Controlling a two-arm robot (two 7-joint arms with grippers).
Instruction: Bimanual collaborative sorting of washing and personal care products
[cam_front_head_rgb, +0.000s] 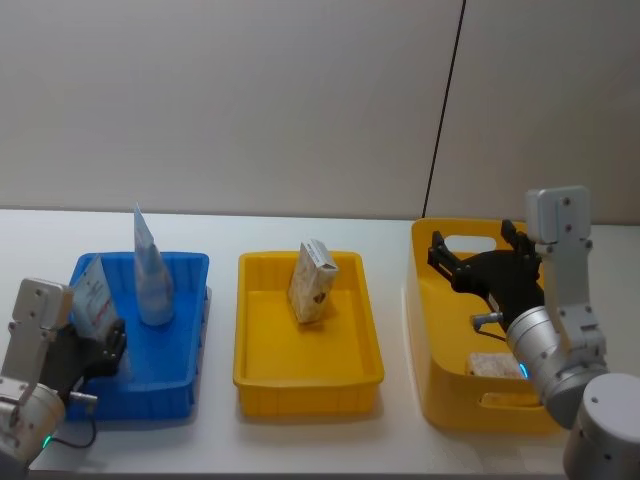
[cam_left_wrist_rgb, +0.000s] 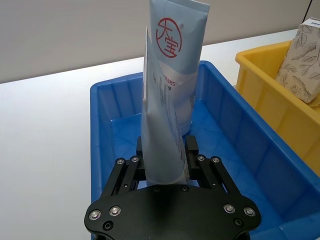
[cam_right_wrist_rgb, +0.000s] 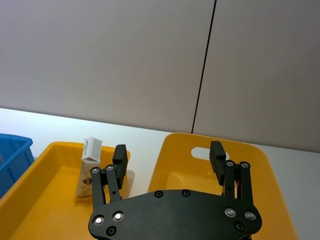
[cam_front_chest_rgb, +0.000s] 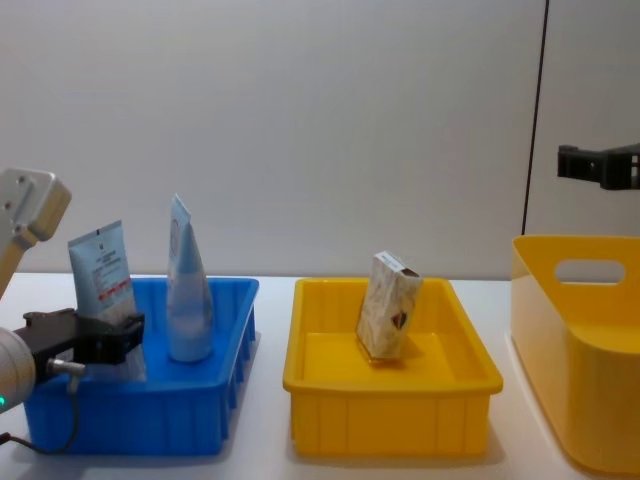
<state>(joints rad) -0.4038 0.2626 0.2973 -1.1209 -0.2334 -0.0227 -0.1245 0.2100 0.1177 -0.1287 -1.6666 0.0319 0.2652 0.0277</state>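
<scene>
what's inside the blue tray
Two pale blue tubes: the upright tube stands farther back; the other tube is between the closing fingers of the left claw toward the front. The claw covers its lower end, so whether it touches the blue tray floor cannot be seen.

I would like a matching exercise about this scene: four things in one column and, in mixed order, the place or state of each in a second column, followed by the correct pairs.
Column one
1. left gripper
2. right gripper
3. free tube
4. middle carton

Column two
A. stands tilted in the yellow tray
B. open, above the yellow bin
C. closing on the front tube, over the blue tray
D. stands in the blue tray, untouched

Pairs: 1-C, 2-B, 3-D, 4-A.
</scene>
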